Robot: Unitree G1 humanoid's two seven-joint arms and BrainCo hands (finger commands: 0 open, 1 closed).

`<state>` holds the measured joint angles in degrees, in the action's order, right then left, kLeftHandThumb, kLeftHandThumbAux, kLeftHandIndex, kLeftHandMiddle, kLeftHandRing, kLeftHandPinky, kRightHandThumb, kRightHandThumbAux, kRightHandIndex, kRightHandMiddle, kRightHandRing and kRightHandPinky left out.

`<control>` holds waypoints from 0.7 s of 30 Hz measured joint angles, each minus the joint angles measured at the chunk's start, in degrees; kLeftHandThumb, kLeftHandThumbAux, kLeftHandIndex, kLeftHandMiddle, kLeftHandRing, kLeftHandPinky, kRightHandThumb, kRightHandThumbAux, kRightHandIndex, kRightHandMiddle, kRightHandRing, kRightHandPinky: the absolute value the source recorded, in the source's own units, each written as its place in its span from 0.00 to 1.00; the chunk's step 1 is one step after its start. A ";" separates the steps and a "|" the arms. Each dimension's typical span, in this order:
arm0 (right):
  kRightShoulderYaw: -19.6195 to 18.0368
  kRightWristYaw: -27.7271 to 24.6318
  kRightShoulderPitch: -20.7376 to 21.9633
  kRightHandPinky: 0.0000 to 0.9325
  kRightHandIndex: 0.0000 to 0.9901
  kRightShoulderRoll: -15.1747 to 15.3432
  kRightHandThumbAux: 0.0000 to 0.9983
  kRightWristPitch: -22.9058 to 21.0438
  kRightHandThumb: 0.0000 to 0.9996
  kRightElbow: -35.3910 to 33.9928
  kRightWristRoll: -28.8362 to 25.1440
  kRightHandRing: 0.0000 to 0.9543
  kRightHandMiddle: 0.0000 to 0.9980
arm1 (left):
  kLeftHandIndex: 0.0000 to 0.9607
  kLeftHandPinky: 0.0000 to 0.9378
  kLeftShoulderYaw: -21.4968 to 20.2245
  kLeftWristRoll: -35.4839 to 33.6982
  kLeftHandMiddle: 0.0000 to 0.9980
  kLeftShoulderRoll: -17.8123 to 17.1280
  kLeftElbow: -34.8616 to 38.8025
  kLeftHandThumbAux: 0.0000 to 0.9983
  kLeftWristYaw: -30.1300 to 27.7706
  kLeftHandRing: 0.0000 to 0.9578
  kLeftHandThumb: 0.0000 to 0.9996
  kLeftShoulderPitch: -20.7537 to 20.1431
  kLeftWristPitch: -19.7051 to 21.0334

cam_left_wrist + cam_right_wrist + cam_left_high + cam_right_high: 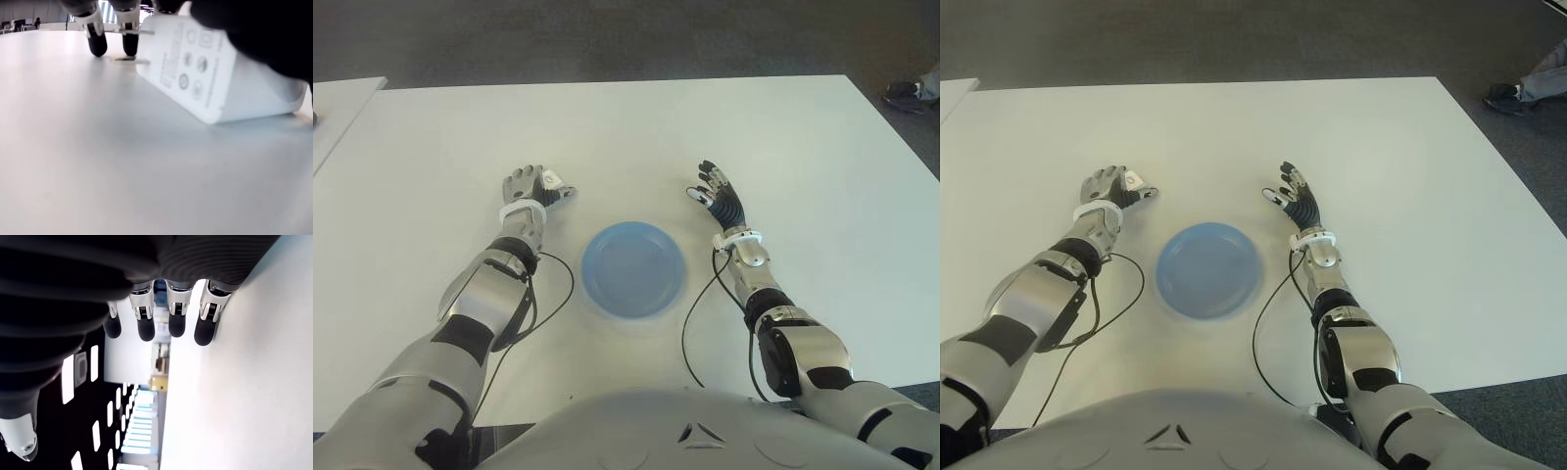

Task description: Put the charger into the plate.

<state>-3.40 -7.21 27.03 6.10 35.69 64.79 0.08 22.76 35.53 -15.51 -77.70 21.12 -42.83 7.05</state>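
Left hand (530, 186) is spread open, thumb and fingers (98, 44) either side of the charger (215, 73) on the table (705, 127); right hand (717, 193) hangs spread, empty.

Charger (230, 73): white, blocky, rounded corners, grey printed symbols on flat face, metal prongs at one end. We see it under left hand (530, 188), one edge down on table (626, 127), body tilted; prongs point toward fingertips (97, 45), which touch table just beyond. Sits left of table's centre, well in from every edge.

Plate (633, 268): round, light blue, shallow, upright, nothing inside. We place it near table's front edge, about mid-width, close to charger but apart.
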 measured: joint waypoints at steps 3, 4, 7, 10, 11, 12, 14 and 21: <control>-0.01 -0.12 -0.05 0.00 0.01 0.00 0.58 0.00 0.04 -0.05 -0.01 0.07 0.11 | 0.00 0.02 -0.26 -0.25 0.00 0.01 0.01 0.28 -0.02 0.00 0.23 0.01 -0.11; -0.01 -0.16 -0.06 0.00 0.01 0.00 0.58 0.00 0.04 -0.08 -0.01 0.07 0.11 | 0.00 0.03 -0.35 -0.35 0.00 0.01 0.02 0.28 -0.03 0.00 0.23 0.02 -0.20; -0.03 -0.34 -0.11 0.00 0.01 0.02 0.58 0.00 0.04 -0.13 -0.03 0.07 0.11 | 0.00 0.05 -0.63 -0.62 0.00 0.00 0.03 0.28 -0.05 0.00 0.24 0.07 -0.43; -0.06 -0.46 -0.15 0.00 0.01 0.02 0.58 0.00 0.04 -0.18 -0.04 0.07 0.12 | 0.00 0.11 -0.94 -0.64 0.00 -0.07 0.05 0.30 -0.08 0.00 0.26 0.19 -0.80; -0.07 -0.49 -0.16 0.00 0.02 0.01 0.57 0.00 0.04 -0.20 -0.06 0.07 0.12 | 0.00 0.13 -0.98 -0.64 0.00 -0.13 0.08 0.31 -0.08 0.00 0.27 0.28 -0.98; -0.08 -0.53 -0.18 0.00 0.02 0.00 0.57 0.00 0.04 -0.22 -0.07 0.07 0.12 | 0.00 0.14 -1.01 -0.63 0.00 -0.21 0.09 0.31 -0.07 0.00 0.27 0.41 -1.15; -0.11 -0.63 -0.19 0.00 0.02 0.00 0.57 0.00 0.04 -0.23 -0.09 0.07 0.12 | 0.00 0.18 -1.07 -0.62 0.01 -0.42 0.15 0.32 -0.06 0.03 0.30 0.64 -1.49; -0.20 -1.05 -0.20 0.00 0.02 -0.01 0.56 0.00 0.03 -0.28 -0.23 0.06 0.11 | 0.17 0.40 -1.10 -0.45 0.29 -0.90 0.46 0.35 3.26 0.33 0.50 1.44 -3.39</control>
<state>-3.59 -8.26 26.83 6.09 35.69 64.51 -0.15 21.66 35.08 -16.41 -77.24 24.38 -41.39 3.65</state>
